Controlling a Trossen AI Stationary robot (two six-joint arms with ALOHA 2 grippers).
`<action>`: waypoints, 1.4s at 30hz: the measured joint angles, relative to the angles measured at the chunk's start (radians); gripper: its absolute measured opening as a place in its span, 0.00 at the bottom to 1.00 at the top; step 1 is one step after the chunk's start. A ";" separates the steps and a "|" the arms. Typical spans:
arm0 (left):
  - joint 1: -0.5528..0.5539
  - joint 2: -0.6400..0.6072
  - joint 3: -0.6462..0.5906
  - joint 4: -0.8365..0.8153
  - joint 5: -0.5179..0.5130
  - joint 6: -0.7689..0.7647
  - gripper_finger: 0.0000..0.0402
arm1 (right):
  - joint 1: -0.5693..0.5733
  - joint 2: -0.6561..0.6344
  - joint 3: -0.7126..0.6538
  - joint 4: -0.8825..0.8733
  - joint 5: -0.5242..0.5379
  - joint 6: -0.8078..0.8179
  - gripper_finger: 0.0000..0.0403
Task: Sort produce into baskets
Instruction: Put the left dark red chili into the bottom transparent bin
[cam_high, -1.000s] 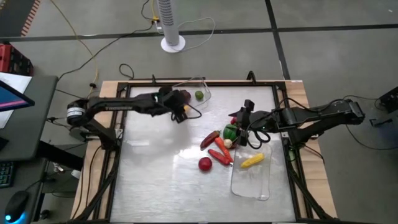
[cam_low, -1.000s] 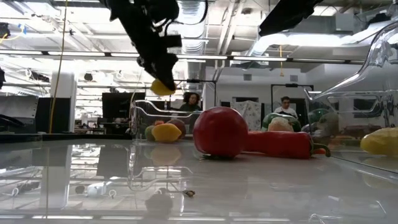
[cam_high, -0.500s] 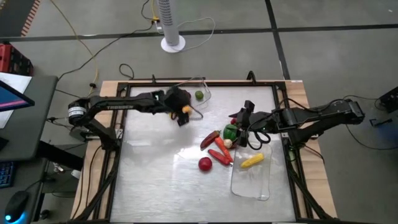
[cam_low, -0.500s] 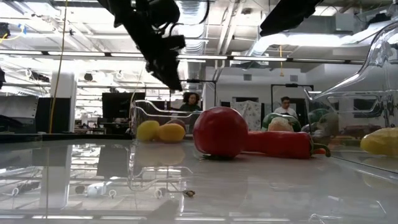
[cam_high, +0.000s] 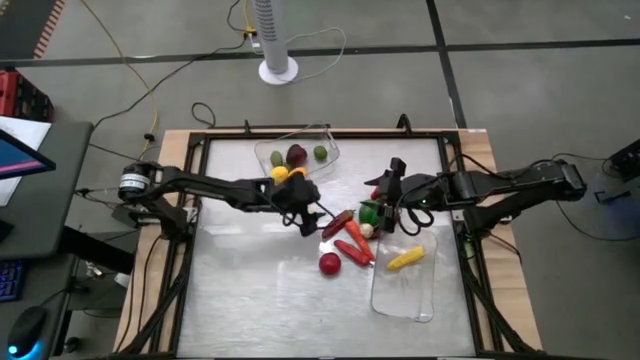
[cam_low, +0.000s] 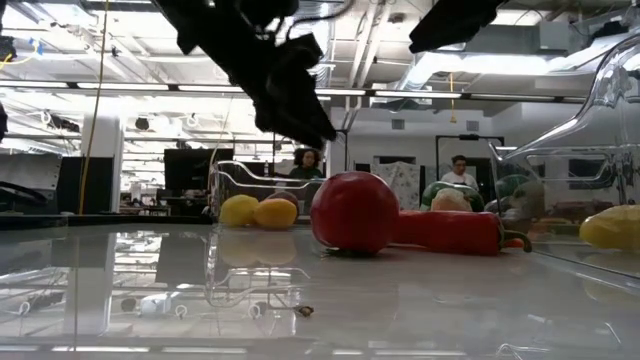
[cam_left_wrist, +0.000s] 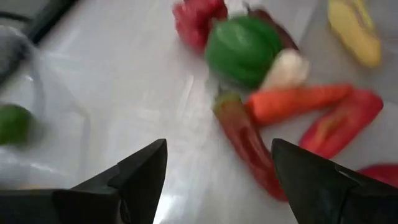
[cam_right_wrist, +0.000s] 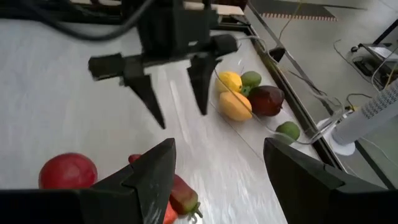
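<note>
My left gripper (cam_high: 307, 220) hangs open over the table's middle, slanting down, just left of the loose produce. Past its fingers (cam_left_wrist: 217, 149) lie a long red chili (cam_left_wrist: 249, 146), a green pepper (cam_left_wrist: 242, 50), a carrot (cam_left_wrist: 298, 99) and a red pepper (cam_left_wrist: 342, 121), all resting on the tabletop. A red round piece (cam_high: 330, 264) lies nearer the front. The far clear basket (cam_high: 330, 140) holds yellow, dark purple and green pieces. My right gripper (cam_high: 385, 193) waits open above the green pepper (cam_high: 370, 211). The near clear basket (cam_high: 405, 290) holds a yellow banana-like piece (cam_high: 405, 258).
A black frame (cam_high: 190, 250) rims the shiny tabletop. A white garlic-like piece (cam_high: 366, 230) sits among the produce. A white fan base (cam_high: 278, 70) and cables lie on the floor beyond the far edge. People show in the room behind in the low view.
My left gripper has let go of a yellow piece, which dropped into the far basket and now lies there. The gripper then swung away from that basket toward the table's near right, sinking and tipping downward, and has arrived beside the loose produce.
</note>
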 joint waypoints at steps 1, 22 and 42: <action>-0.007 0.025 0.000 0.017 0.002 -0.006 0.68 | -0.002 0.006 0.000 0.002 -0.001 0.000 0.67; -0.022 0.362 0.132 0.095 0.087 -0.059 0.68 | -0.002 -0.010 -0.001 -0.048 -0.015 -0.014 0.67; -0.031 0.381 0.140 0.083 0.060 0.041 0.20 | -0.002 -0.026 0.000 -0.105 -0.015 0.016 0.67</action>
